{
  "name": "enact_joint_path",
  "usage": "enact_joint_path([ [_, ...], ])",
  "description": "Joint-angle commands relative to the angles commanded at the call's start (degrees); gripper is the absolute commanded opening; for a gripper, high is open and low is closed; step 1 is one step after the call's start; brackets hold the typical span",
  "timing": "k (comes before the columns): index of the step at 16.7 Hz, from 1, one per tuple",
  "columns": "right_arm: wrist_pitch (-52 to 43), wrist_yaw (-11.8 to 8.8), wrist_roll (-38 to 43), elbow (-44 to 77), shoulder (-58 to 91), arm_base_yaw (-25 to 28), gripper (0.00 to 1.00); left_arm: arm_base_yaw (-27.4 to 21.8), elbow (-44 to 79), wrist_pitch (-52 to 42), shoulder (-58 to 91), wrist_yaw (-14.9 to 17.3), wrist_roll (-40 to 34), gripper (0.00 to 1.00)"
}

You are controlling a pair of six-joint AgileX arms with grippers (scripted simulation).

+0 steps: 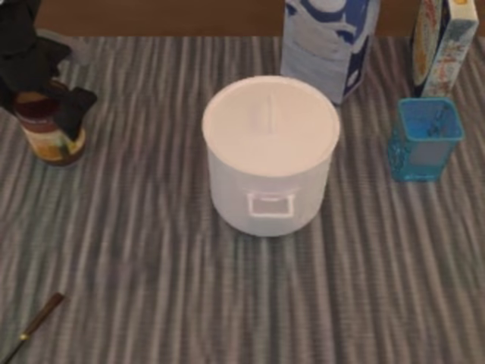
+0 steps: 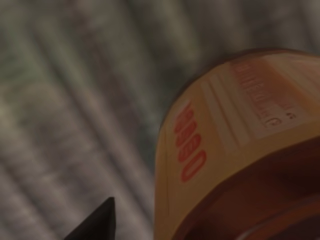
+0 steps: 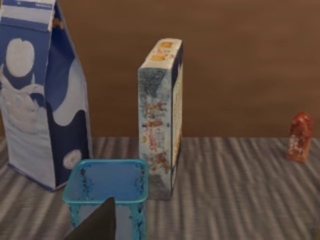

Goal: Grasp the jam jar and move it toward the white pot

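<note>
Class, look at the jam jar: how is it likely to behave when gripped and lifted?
The jam jar looks like rigid glass, so probably stiff but breakable. Its dark filling suggests it is heavy for its size. Its round, smooth side may slip or turn in the left gripper.

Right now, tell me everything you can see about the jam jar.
The jam jar is a small round glass jar with dark reddish contents and a yellow-orange label that carries red lettering, plain in the left wrist view. It stands upright on the striped table near its left edge, well apart from the white pot. The left gripper sits over its top, hiding the lid, with the jaws at either side of it; whether they press it cannot be told.
</note>
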Motion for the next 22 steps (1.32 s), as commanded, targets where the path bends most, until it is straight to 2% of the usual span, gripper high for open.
enact_joint_path([
  [13,0.0,0.0,0.0,0.0,0.0,0.0,1.00,0.0,0.0,0.0,0.0,0.0,0.0,0.02],
  [22,0.0,0.0,0.0,0.0,0.0,0.0,1.00,-0.2,0.0,0.0,0.0,0.0,0.1,0.00],
])
